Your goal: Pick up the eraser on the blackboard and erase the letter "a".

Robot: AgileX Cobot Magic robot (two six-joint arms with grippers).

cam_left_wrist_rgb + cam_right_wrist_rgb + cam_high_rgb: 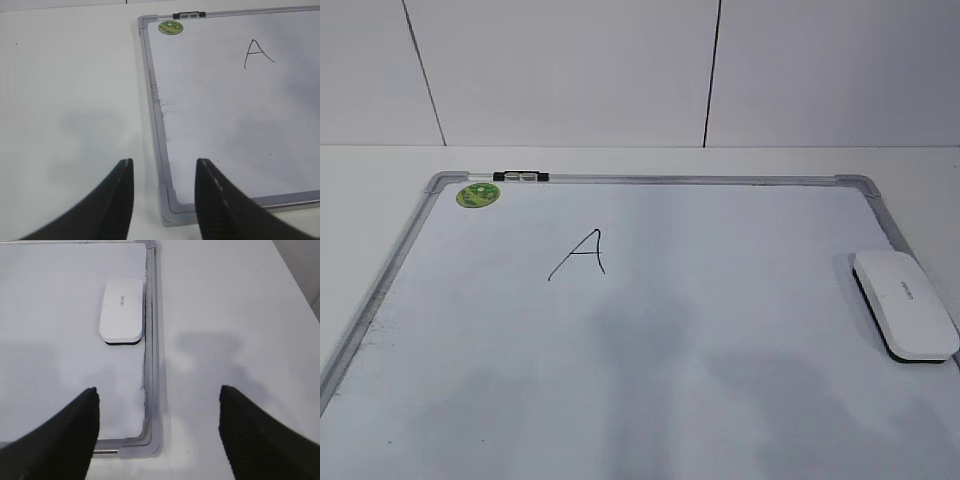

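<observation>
The white eraser lies flat on the blackboard by its right frame; it also shows in the right wrist view. No lowercase "a" shows in any view. The only writing is an angular capital "A", upper left of the board's middle, also in the left wrist view. My left gripper is open and empty above the board's near left corner. My right gripper is open and empty above the near right corner, short of the eraser. Neither gripper shows in the exterior view.
A round green sticker sits in the board's far left corner, with a small black-and-silver clip on the top frame beside it. White table surrounds the board. A white panelled wall stands behind.
</observation>
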